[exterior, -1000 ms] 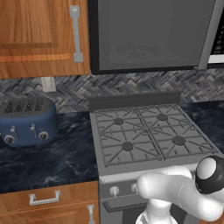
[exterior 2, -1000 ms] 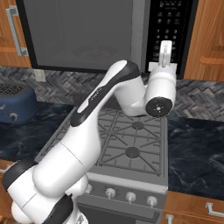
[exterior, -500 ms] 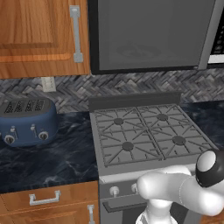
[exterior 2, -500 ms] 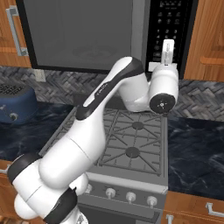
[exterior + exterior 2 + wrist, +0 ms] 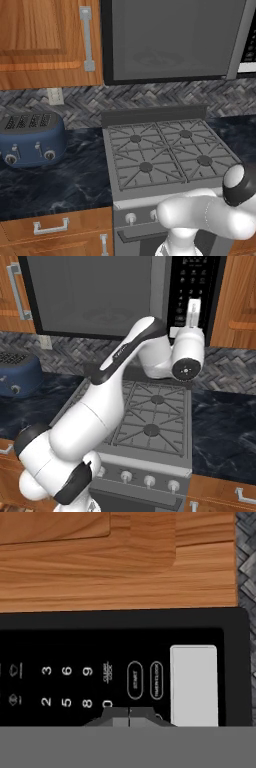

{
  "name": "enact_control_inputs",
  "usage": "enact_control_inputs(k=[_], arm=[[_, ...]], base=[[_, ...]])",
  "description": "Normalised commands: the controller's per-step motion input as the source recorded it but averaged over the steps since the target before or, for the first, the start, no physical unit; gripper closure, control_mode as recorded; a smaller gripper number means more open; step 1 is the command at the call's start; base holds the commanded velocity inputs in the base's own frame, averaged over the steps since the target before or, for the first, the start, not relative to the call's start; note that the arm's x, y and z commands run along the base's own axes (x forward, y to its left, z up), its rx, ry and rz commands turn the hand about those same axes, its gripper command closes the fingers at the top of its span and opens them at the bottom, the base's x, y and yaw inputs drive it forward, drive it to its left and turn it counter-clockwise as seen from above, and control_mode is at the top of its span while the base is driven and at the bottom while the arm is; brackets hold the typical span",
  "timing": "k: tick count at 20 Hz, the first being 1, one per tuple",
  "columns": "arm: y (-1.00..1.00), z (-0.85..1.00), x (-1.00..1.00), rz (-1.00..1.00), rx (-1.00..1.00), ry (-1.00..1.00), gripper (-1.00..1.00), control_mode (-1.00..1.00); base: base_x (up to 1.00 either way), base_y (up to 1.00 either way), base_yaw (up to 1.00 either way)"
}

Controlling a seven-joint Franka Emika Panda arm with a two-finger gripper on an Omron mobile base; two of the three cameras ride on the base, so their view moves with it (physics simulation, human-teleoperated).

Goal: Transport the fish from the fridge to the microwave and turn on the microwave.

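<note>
Hand view looks straight onto the microwave's (image 5: 125, 662) black control panel (image 5: 65, 682), rolled sideways, with the gripper (image 5: 129, 713) at the bottom edge and its two fingertips (image 5: 117, 714) pressed together, holding nothing. Just beyond the tips sit the digit keys, two oval buttons (image 5: 135, 680) and a pale rectangular button (image 5: 194, 684); whether the tips touch the panel cannot be told. Past the panel lies a wooden cupboard (image 5: 115, 557). Right base view has the gripper (image 5: 193, 310) raised against that panel, the microwave's grey door (image 5: 95, 296) shut beside it, and the stove (image 5: 150, 416) beneath the arm. Left base view adds a blue toaster (image 5: 31, 137) on the dark counter (image 5: 60, 180), far off to the side
</note>
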Motion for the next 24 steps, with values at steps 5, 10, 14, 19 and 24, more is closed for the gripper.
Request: enact_control_inputs(k=[5, 10, 14, 19, 24], arm=[[-0.1, 0.0, 0.16, 0.0, 0.02, 0.0, 1.0, -1.0], [-0.07, 0.0, 0.18, 0.0, 0.0, 0.0, 1.0, -1.0], [-0.06, 0.0, 0.16, 0.0, 0.0, 0.0, 1.0, -1.0], [-0.06, -0.04, 0.15, 0.0, 0.0, 0.0, 1.0, -1.0], [-0.04, -0.04, 0.14, 0.0, 0.0, 0.0, 1.0, -1.0]], base=[[0.0, 0.0, 0.0], [0.0, 0.0, 0.0], [0.0, 0.0, 0.0], [0.0, 0.0, 0.0], [0.0, 0.0, 0.0]])
